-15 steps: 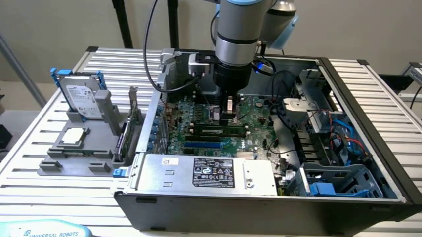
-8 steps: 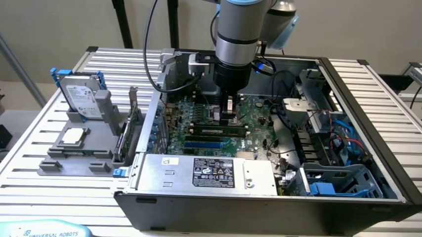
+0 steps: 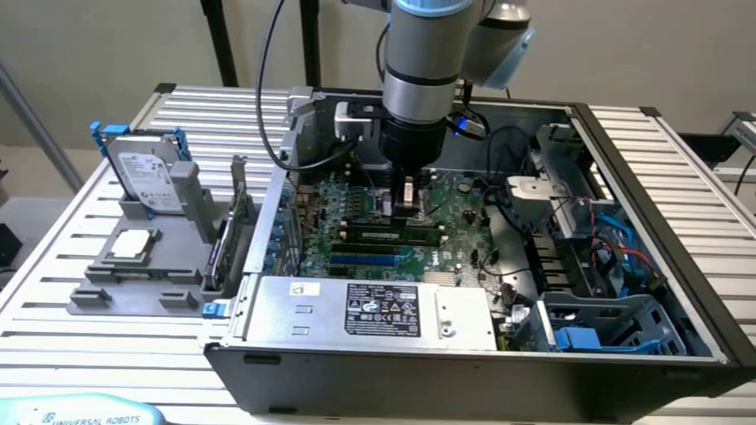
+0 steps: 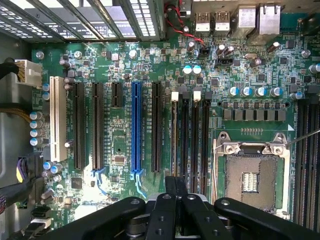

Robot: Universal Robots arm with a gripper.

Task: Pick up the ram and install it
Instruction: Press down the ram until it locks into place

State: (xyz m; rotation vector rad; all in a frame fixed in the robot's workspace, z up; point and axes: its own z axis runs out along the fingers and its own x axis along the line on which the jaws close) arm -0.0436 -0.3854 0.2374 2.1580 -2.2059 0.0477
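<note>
Slatted metal forms the worktop (image 3: 661, 150) we are looking at, and an open computer case (image 3: 661, 292) lies flat on it so that the motherboard (image 3: 455, 199) faces up, reachable from above. Toward the worktop's edge on the exterior view's left sits a grey parts holder (image 3: 136, 283), which keeps a hard drive (image 3: 151, 180) standing upright and a square silver processor chip (image 3: 130, 241) lying flat, each presented for an easy top grasp.

We see the arm reaching straight down into the case, its pincer (image 3: 408, 197) low over the board with its jaws drawn fully together. In the wrist view the pincer (image 4: 176, 187) hangs right above the run of long black slots beside the empty processor socket (image 4: 251, 172); we judge that vertical, centred pose suits pressing something narrow into a slot.

The ram (image 3: 388, 235) appears as a long, thin, dark-chipped stick already lying on the board, just in front of the pincer toward the power supply (image 3: 366, 310). We cannot tell whether it is fully seated, nor whether the pincer touches it or anything else.
</note>
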